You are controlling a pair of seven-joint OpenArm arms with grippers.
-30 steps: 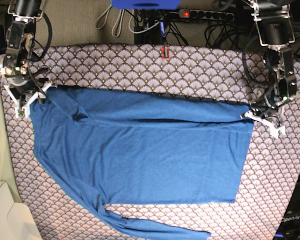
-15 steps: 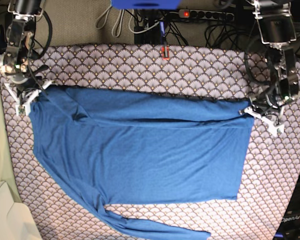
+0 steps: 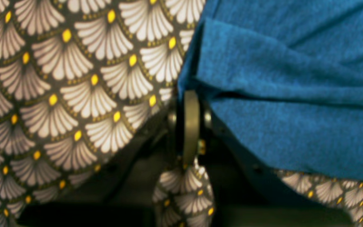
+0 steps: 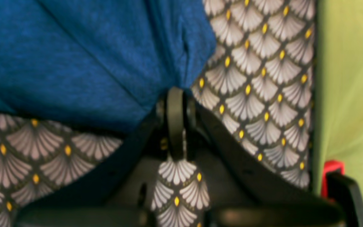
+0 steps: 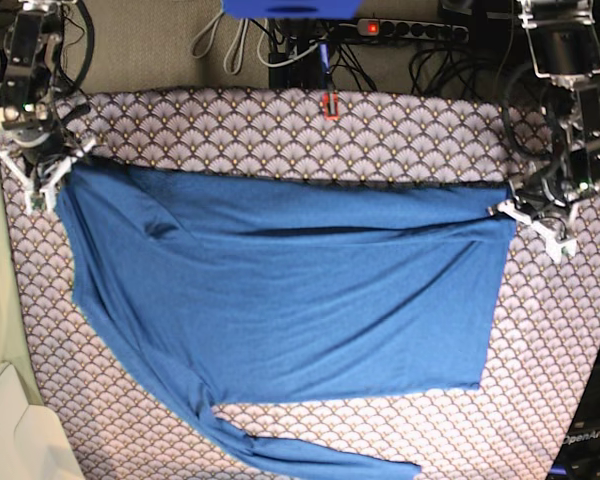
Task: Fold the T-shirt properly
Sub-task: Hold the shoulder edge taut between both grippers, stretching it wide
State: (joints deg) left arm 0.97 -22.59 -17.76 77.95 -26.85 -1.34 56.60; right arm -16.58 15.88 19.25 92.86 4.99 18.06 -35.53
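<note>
Both claws were clamped on the T-shirt [image 5: 280, 300]: left claw [image 5: 513, 209] at its right corner, right claw [image 5: 58, 166] at its far-left corner.

One T-shirt [image 5: 280, 290], one patterned cloth [image 5: 280, 130], two arms.

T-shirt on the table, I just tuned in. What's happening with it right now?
Both arms are working the blue T-shirt, which lies spread on the scallop-patterned cloth. The right gripper is shut on the shirt's far corner on the base view's left, and the left gripper is shut on the far corner on that view's right. The far edge runs taut between them. One long sleeve trails along the near edge. No tidy fold is made yet.
</note>
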